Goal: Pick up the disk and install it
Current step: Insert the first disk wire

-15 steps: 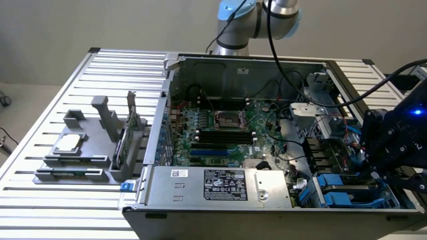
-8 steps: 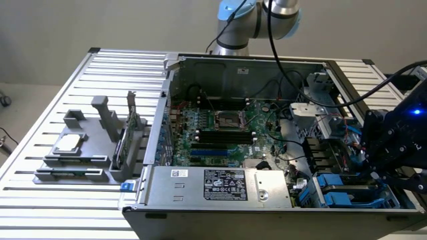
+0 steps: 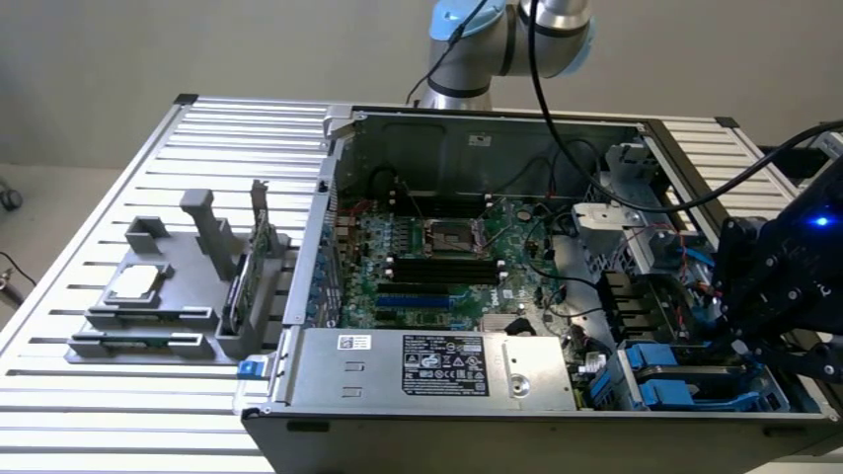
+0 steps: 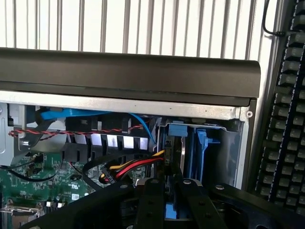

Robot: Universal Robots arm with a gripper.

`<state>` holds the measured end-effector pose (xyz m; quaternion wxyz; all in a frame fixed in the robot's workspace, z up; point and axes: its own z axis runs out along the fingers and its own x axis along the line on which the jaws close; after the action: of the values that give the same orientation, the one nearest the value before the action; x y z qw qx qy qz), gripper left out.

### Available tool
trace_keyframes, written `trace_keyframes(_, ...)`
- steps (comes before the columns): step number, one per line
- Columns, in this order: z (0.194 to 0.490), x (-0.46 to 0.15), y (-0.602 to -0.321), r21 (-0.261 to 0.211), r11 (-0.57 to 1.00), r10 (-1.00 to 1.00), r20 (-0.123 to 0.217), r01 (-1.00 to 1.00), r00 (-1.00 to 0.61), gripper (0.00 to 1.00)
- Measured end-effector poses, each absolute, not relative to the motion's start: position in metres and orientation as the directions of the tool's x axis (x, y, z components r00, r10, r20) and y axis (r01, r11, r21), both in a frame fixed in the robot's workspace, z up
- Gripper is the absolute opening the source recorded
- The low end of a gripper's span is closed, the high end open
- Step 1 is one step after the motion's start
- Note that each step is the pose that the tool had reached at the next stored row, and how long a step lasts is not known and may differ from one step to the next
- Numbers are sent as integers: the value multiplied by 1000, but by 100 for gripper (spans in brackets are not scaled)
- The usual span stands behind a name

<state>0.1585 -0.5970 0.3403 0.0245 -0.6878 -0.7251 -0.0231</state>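
Observation:
The disk [image 4: 174, 157] stands edge-on in the drive bay at the corner of the open computer case [image 4: 128, 71], with a blue tab on top and a blue carrier rail [image 4: 201, 152] beside it. My gripper [image 4: 170, 202] reaches down over it, its two black fingers [image 4: 151, 202] close together with the black connector of the red, yellow and black cables between them. In the exterior view the gripper [image 3: 748, 348] hangs over the bay at the case's lower right, where the blue rails of the disk [image 3: 665, 391] show.
Red, yellow and black power cables [image 4: 136, 167] and a blue data cable [image 4: 62, 113] run close to the bay. A grey power supply [image 3: 441, 363] lies along the case's near wall. A grey fixture [image 3: 158, 321] with a processor chip [image 3: 136, 283] stands at the exterior view's left. A keyboard [image 4: 286, 124] lies outside the case.

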Motion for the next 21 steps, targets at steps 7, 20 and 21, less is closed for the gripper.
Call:
trace_keyframes(7,340,157,-597,2,51,997,66,999,-51,17)
trace_keyframes(20,337,157,-597,9,45,997,64,999,-45,17)
trace_keyframes(21,337,157,-597,10,44,997,64,999,-45,17)
